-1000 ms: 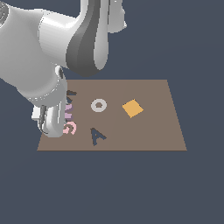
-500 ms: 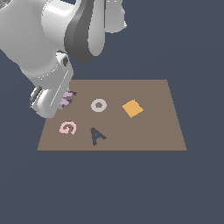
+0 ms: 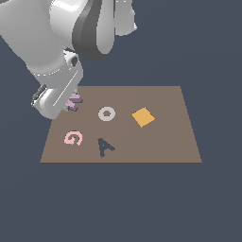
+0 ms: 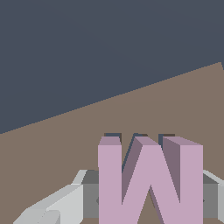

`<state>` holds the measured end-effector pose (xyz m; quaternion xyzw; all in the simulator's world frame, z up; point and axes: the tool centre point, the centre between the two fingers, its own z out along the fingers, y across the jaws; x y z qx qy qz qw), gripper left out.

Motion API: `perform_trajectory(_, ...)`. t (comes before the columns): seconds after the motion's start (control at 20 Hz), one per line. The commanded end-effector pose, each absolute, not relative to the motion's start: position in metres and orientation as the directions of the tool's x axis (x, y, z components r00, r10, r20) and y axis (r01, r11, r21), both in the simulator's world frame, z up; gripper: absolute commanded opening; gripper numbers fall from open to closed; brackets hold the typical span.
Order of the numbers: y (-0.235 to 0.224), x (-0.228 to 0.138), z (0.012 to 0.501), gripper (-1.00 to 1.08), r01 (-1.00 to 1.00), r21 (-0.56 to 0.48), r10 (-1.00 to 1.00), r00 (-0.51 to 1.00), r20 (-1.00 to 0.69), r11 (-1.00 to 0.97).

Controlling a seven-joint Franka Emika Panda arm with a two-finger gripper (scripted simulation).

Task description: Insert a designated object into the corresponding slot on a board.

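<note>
Wrist view: pincer pinching lilac M block from both sides.
Exterior view: block at board's far left corner.

1 board; 4 letters: M, G, A, one partly hidden; 1 ring; 1 sq.

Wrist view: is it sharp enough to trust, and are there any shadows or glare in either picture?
Wrist view: crisp, no blur or glare; the lilac M block fills the foreground between the tool fingers, flatly shaded. Exterior view: evenly lit, no glare; the arm hides part of the block and the board's corner, and no cast shadows are clear.
</note>
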<state>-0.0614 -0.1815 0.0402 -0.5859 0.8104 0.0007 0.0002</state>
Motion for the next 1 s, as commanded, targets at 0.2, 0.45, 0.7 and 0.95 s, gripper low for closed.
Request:
perform_trajectory(0.2, -0.181, -0.062, 0.039, -1.0, -0.948, 0.001, -0.948, -0.32, -0.001, 0.32)
perform_trajectory(0.45, -0.181, -0.063, 0.03, -1.0, -0.947, 0.0, -0.947, -0.322, -0.002, 0.322)
perform_trajectory(0.7, -0.181, -0.063, 0.03, 1.0, -0.947, 0.0, -0.947, -0.322, -0.002, 0.322)
perform_trajectory(0.95, -0.181, -0.063, 0.03, 1.0, -0.947, 0.0, -0.947, -0.322, -0.002, 0.322)
